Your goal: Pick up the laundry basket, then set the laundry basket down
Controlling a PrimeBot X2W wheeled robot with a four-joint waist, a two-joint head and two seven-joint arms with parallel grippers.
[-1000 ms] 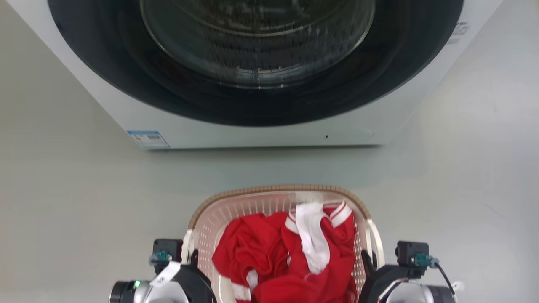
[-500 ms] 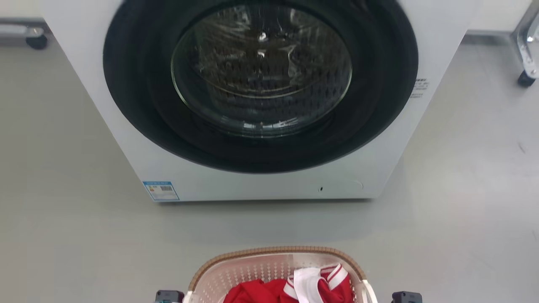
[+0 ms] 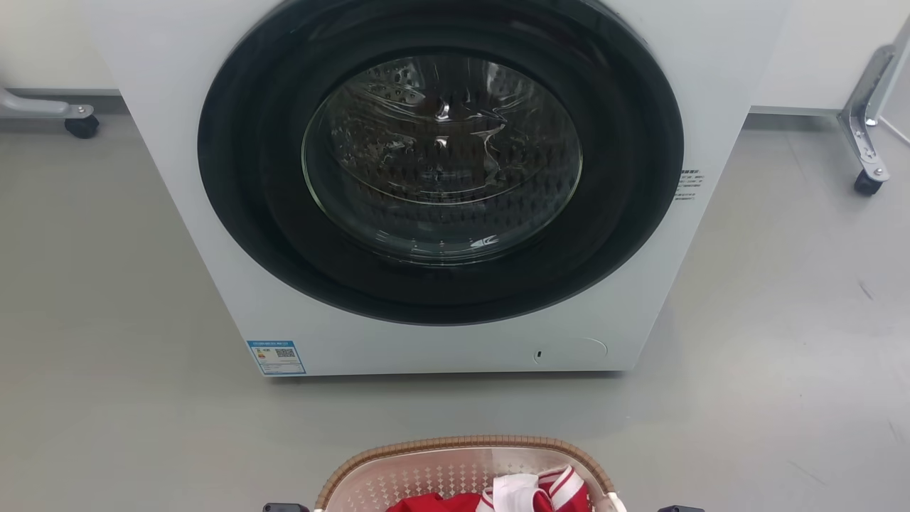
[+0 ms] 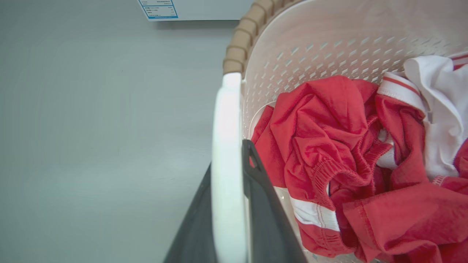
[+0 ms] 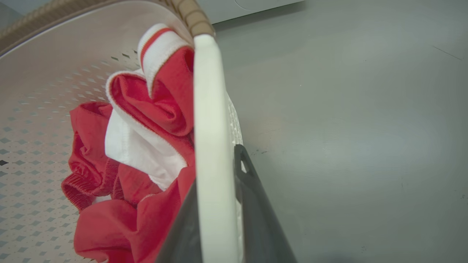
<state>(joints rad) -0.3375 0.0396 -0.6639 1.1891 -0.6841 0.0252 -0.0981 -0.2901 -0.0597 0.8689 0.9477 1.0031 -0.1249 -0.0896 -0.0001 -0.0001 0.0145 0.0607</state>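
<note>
Flooring [image 3: 99, 299], grey, smooth and faintly scuffed, spreads outward of both pincers. The left gripper [image 4: 228, 160] is clenched on one white handle [image 4: 226, 117] of the laundry basket [image 4: 310, 40], and the right gripper [image 5: 217, 164] on the other. Red clothing [image 4: 329, 128] lies between them. Ahead of the fingertips stands a white washing machine [image 3: 426, 348], with castored frame legs [image 3: 864, 142] farther back.

A white front-loading washing machine [image 3: 178, 213] with a round dark glass door [image 3: 441, 156] and a small blue label [image 3: 276, 357] stands on the smooth grey floor [image 3: 782, 355]. Crumpled red garments with white stripes [image 4: 329, 146] lie beside a white cloth [image 4: 438, 102]. Metal caster legs [image 3: 864, 142] stand at the far right.
</note>
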